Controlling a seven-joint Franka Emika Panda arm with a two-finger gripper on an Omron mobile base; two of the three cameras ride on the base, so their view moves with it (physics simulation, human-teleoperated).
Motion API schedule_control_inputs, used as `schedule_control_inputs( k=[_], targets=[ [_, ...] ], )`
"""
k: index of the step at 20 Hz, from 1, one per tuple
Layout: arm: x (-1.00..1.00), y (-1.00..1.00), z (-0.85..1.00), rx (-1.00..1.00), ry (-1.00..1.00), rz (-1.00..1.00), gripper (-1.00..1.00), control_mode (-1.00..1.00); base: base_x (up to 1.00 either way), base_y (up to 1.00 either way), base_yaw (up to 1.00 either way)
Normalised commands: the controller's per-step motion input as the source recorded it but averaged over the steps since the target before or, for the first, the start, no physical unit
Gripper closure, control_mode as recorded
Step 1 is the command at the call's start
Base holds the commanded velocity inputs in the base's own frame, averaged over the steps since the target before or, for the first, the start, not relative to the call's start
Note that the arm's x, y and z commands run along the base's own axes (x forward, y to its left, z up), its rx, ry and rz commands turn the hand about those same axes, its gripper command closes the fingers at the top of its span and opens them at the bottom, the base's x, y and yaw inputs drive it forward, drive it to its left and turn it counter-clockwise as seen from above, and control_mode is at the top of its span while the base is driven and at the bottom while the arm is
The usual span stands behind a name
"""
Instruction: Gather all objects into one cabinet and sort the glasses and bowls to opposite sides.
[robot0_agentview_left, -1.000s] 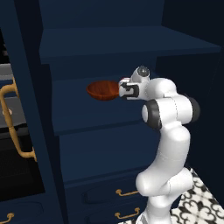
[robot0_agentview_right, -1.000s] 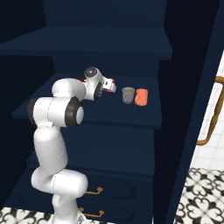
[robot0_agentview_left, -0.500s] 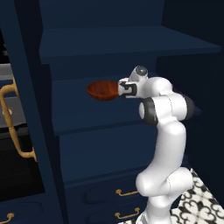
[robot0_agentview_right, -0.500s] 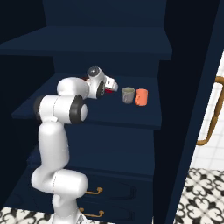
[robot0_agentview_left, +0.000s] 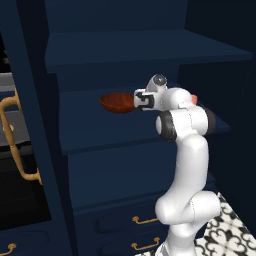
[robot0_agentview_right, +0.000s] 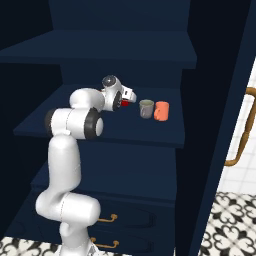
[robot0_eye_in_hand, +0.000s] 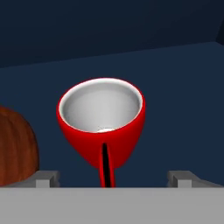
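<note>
A glossy red cup (robot0_eye_in_hand: 101, 124) with a white inside stands on the navy cabinet shelf (robot0_eye_in_hand: 175, 74), right in front of my gripper (robot0_eye_in_hand: 113, 177). The fingertips (robot0_eye_in_hand: 46, 177) are set wide, one on each side of the cup, and the gripper is open. The wooden bowl (robot0_eye_in_hand: 15, 146) lies just left of the cup. In the left base view the bowl (robot0_agentview_left: 116, 102) rests on the middle shelf (robot0_agentview_left: 100, 135) with the gripper (robot0_agentview_left: 142, 100) at its right rim. A salmon-orange cup (robot0_agentview_right: 161, 111) stands further right on the same shelf (robot0_agentview_right: 125, 131); the red cup (robot0_agentview_right: 125, 103) peeks out beside the gripper (robot0_agentview_right: 128, 95).
A small grey cup (robot0_agentview_right: 146, 108) stands against the salmon one. Another shelf (robot0_agentview_left: 150, 47) hangs close above the hand. Open doors with brass handles (robot0_agentview_left: 22, 145) (robot0_agentview_right: 240, 135) flank the cabinet. Drawers (robot0_agentview_left: 145, 220) sit below.
The hand has edged a little deeper over the shelf towards the red cup. The bowl has tipped slightly; the cups have not moved.
</note>
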Motion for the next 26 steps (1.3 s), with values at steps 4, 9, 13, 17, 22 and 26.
schedule_control_inputs(
  k=[4,9,13,17,22,26],
  targets=[
    [0.00,0.00,-0.03,-0.01,0.00,0.00,-1.00,-1.00,0.00,0.00,0.00],
    [0.00,0.00,-0.08,0.00,0.00,0.00,-1.00,-1.00,0.00,0.00,0.00],
    [0.02,0.00,-0.04,0.00,0.00,0.00,-1.00,-1.00,0.00,0.00,0.00],
    [0.01,0.00,0.00,0.00,0.00,0.00,1.00,-1.00,0.00,0.00,0.00],
    [0.00,0.00,0.00,0.00,-0.01,0.00,1.00,-1.00,0.00,0.00,0.00],
    [0.00,-0.01,0.00,0.00,-0.01,0.00,1.00,-1.00,0.00,0.00,0.00]
  ],
)
